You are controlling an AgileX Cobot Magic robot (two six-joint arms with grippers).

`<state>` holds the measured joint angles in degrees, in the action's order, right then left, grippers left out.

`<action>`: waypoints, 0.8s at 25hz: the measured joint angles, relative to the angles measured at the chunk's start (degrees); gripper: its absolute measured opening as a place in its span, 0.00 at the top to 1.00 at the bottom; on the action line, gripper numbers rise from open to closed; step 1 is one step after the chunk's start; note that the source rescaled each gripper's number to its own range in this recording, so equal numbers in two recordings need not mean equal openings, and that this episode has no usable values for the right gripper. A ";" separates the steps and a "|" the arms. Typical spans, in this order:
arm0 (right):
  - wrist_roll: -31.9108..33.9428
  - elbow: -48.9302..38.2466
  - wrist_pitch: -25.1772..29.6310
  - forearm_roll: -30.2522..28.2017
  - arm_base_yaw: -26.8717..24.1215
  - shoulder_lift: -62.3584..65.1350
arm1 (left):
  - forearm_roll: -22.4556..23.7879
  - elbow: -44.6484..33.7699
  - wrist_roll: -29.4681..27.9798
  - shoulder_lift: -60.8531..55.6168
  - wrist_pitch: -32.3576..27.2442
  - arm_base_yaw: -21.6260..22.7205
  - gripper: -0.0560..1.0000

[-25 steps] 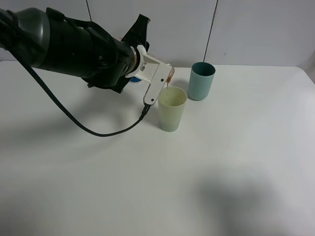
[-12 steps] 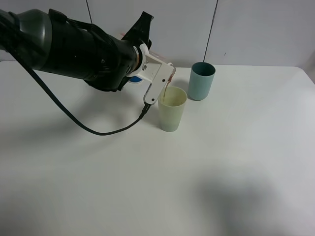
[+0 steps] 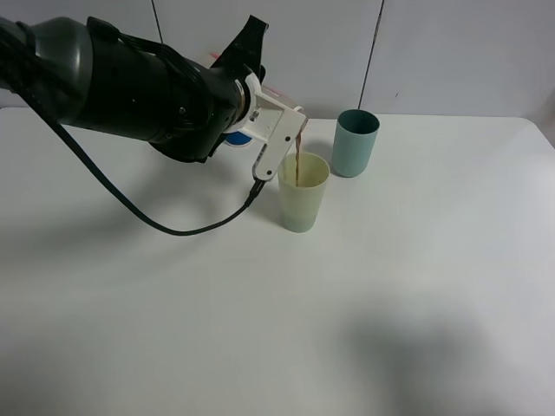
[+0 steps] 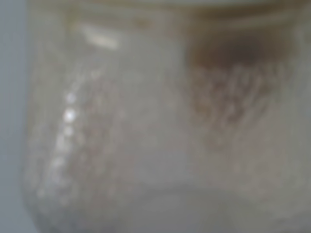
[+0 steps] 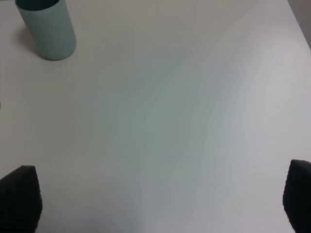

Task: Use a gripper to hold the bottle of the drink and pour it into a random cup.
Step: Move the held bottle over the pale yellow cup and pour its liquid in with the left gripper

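My left gripper [image 3: 279,132], a white jaw block on the bulky black arm, is shut on the bottle [image 3: 301,128] and holds it tipped over the pale yellow-green cup [image 3: 303,195]. The bottle's tan neck shows past the jaws, and part of its clear body with a red marking shows behind them. A dark brown stream of the drink [image 3: 297,165] falls from the neck into the cup. The left wrist view is blurred and filled by the clear bottle [image 4: 146,126], with brown drink [image 4: 233,73] inside it. My right gripper [image 5: 159,196] is open and empty over bare table; only its black fingertips [image 5: 19,199] show.
A teal tumbler [image 3: 355,142] stands just right of the cup and behind it; it also shows in the right wrist view [image 5: 48,29]. A short blue-and-white cup [image 3: 236,139] is mostly hidden behind the left arm. A black cable [image 3: 173,230] loops over the white table [image 3: 390,303].
The bottle has tipped a little further. The thin trickle has become a thick dark stream into the cup. The cups have not moved.
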<state>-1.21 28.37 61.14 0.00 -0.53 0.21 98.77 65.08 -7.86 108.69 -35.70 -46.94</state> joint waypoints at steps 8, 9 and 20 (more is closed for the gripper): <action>0.00 0.00 0.00 0.00 0.00 0.00 | 0.59 0.00 -0.52 0.00 -1.44 -0.05 0.93; 0.00 0.00 0.00 0.00 0.00 0.00 | 0.59 0.00 -0.77 0.00 -1.56 -0.18 0.93; 0.00 0.00 0.00 0.00 0.00 0.00 | 0.59 0.00 -2.03 0.00 -1.83 -1.62 0.93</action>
<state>-1.21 28.37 61.14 0.00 -0.53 0.21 99.37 65.08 -9.89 108.69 -37.53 -48.56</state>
